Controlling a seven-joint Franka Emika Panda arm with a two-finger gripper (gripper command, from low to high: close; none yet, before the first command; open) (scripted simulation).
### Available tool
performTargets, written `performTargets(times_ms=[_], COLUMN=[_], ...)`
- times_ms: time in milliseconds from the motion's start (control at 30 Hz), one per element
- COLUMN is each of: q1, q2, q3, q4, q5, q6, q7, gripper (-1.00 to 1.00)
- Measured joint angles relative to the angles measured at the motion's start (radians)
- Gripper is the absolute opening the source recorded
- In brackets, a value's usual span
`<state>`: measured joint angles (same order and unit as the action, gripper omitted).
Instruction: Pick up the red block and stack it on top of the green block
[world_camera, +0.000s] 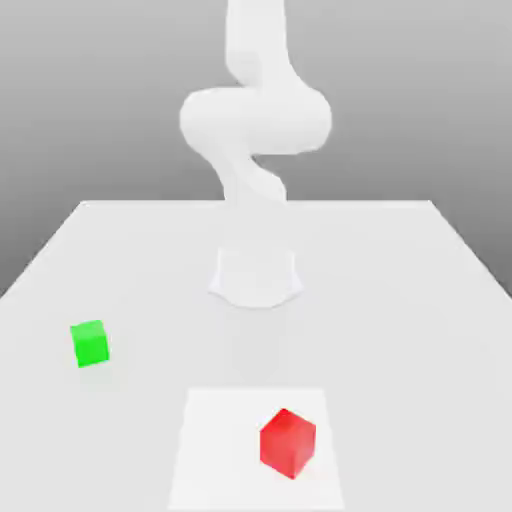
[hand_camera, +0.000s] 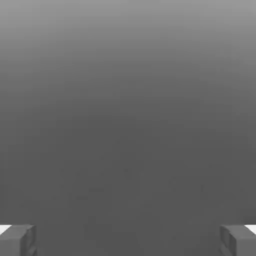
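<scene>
The red block (world_camera: 287, 442) sits on the white table near its front edge, slightly toward the exterior view's right. The green block (world_camera: 90, 343) rests on the table at the exterior view's left, well apart from the red one. The white arm (world_camera: 255, 120) rises at the back middle of the table, behind both blocks and touching neither. In the hand view my gripper (hand_camera: 128, 241) stands open, its two grey fingertips (hand_camera: 17, 240) far apart with nothing between them and only a plain grey background beyond.
The white table (world_camera: 400, 300) reaches to both sides. A brighter square patch (world_camera: 215, 450) lies under and around the red block. The arm's pale lower part (world_camera: 255, 275) stands at the table's middle.
</scene>
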<state>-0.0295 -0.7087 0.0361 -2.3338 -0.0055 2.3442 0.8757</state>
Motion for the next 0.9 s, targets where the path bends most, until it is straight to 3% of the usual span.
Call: performTargets(times_ms=[567, 733, 900], q1=[-0.121, -0.107, -0.056], q2=[0.624, 0.801, 0.981], q3=[0.173, 0.177, 0.111], q4=[-0.23, -0.292, -0.276], q5=[-0.073, -0.065, -0.143], q6=[0.3, 0.393, 0.534], q7=[0.542, 0.67, 0.749], gripper=[0.0, 0.0, 0.0])
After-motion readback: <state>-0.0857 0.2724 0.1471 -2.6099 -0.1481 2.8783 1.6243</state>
